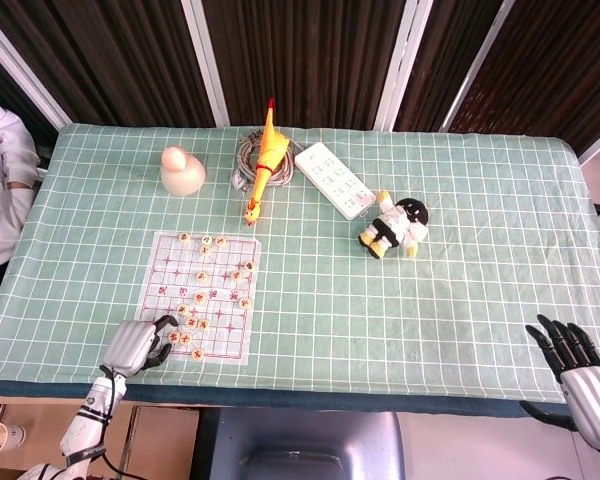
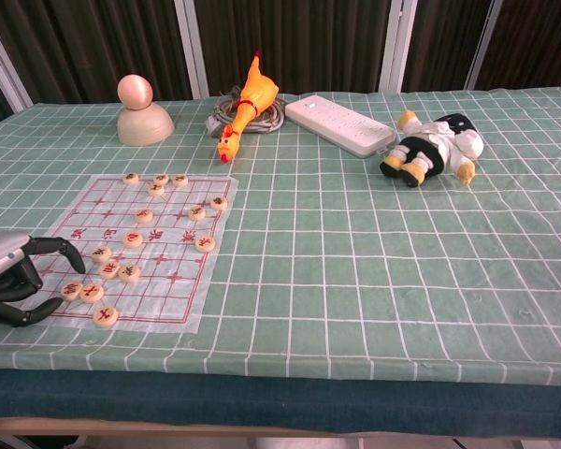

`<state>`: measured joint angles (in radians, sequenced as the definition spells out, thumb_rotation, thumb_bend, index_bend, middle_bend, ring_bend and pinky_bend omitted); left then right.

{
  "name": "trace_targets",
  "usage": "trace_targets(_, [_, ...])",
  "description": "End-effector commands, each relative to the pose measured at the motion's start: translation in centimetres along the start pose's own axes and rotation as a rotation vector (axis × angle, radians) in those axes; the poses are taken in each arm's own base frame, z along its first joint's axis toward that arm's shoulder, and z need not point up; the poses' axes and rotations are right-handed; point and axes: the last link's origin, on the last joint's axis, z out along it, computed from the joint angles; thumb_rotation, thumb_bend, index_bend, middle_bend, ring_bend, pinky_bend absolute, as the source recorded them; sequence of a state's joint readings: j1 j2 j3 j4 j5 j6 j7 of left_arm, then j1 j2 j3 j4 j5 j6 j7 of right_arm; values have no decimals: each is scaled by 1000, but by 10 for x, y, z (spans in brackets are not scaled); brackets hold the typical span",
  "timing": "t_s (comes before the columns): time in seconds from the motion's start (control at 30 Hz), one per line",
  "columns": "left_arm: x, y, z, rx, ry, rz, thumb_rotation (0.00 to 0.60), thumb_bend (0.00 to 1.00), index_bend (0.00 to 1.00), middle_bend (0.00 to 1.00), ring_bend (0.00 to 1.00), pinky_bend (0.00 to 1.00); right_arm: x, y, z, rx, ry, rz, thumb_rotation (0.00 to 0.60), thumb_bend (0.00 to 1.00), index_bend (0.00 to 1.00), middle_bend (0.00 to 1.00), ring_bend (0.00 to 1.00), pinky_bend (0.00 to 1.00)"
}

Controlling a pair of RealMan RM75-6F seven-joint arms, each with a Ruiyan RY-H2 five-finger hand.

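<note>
At the near left corner of the table, the left hand (image 2: pixel 14 279) hovers over the near left edge of the chess board sheet (image 2: pixel 168 309), palm down, its dark fingers (image 2: pixel 61 247) arched and spread apart, gripping nothing. The fingertips curve toward the nearest chess pieces (image 2: pixel 92 292), which lie just beside them without clear contact. In the head view the same hand (image 1: pixel 137 343) sits at the sheet's near left corner, its forearm running down off the table edge.

At the near right corner, the right hand (image 1: pixel 577 365) hangs just off the table's edge, its fingers fanned wide and pointing toward the far side, empty and well apart from every object.

Roughly fifteen round pale pieces are scattered over the one board sheet, in a cluster at the near left and a row at the far edge.

Farther back lies one plush doll (image 2: pixel 433 145) on the right. Beyond it are one white power strip (image 2: pixel 341 123), one yellow rubber chicken (image 2: pixel 246 105) lying across one coiled grey cable (image 2: pixel 226 103), and one beige rounded figure (image 2: pixel 141 112) at the far left.
</note>
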<state>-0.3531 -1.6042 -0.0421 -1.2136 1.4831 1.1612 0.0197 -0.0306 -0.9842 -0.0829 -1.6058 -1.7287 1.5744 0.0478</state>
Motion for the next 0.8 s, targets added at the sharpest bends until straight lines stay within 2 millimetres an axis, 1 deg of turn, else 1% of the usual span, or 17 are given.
trace_targets(0.03, [-1, 0, 1, -2, 1, -4, 600, 392, 365, 1000, 1000, 1000, 0, 0, 0, -1, 1, 0, 600, 13, 0, 0, 0, 0])
trace_targets(0.17, [-3, 0, 1, -3, -6, -4, 600, 393, 395, 1000, 1000, 1000, 0, 0, 0, -3, 2, 0, 600, 13, 0, 0, 0, 0])
trace_targets(0.4, [-5, 1, 0, -10, -5, -16, 600, 394, 400, 1000, 1000, 1000, 0, 0, 0, -6, -4, -3, 600, 13, 0, 0, 0, 0])
trace_targets(0.8, [-7, 1, 1, -14, -5, -31, 600, 388, 448, 1000, 1000, 1000, -2, -1, 0, -5, -12, -7, 600, 13, 0, 0, 0, 0])
